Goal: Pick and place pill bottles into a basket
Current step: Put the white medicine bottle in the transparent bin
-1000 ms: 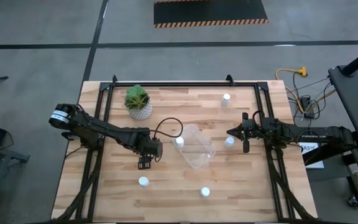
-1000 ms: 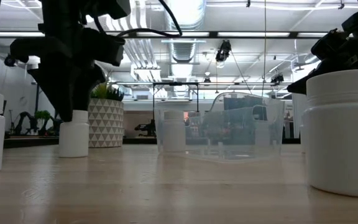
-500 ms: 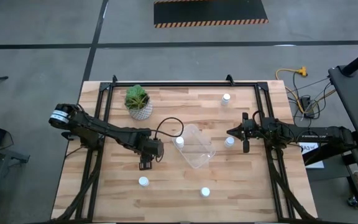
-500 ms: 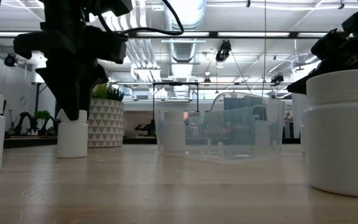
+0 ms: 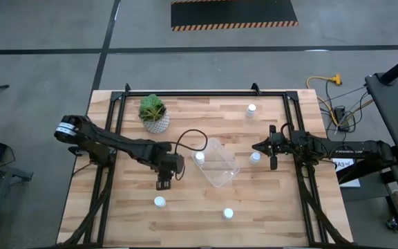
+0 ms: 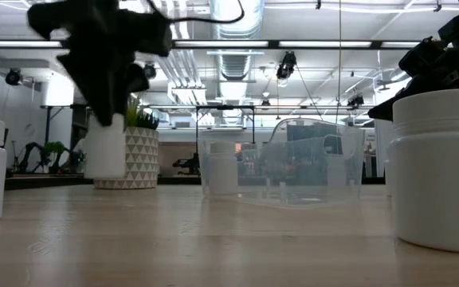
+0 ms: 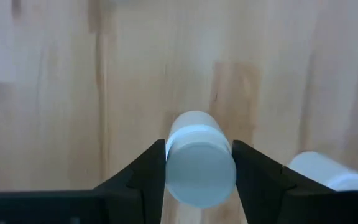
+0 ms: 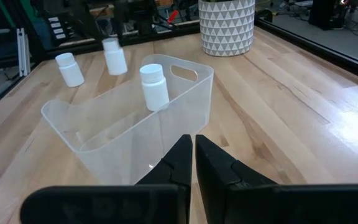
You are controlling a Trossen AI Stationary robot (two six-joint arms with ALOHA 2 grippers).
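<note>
Two grippers over the wooden table (image 5: 268, 200). Left gripper (image 5: 164, 181) near the table's middle, slightly toward the left edge, clamped on a white pill bottle (image 7: 199, 163) and holding it clear of the wood, as seen in the low view (image 6: 106, 147). Clear basket (image 5: 218, 163) at the table's centre, a second bottle (image 5: 200, 158) inside it near its left wall. Right gripper (image 5: 272, 147) toward the right edge, fingers (image 8: 180, 163) pressed together on nothing, a bottle (image 5: 255, 158) just beside it. Other bottles near the far edge (image 5: 251, 109) and near the front edge (image 5: 159, 202) (image 5: 228, 214). Plant pot (image 5: 155, 119) toward the far left corner.
</note>
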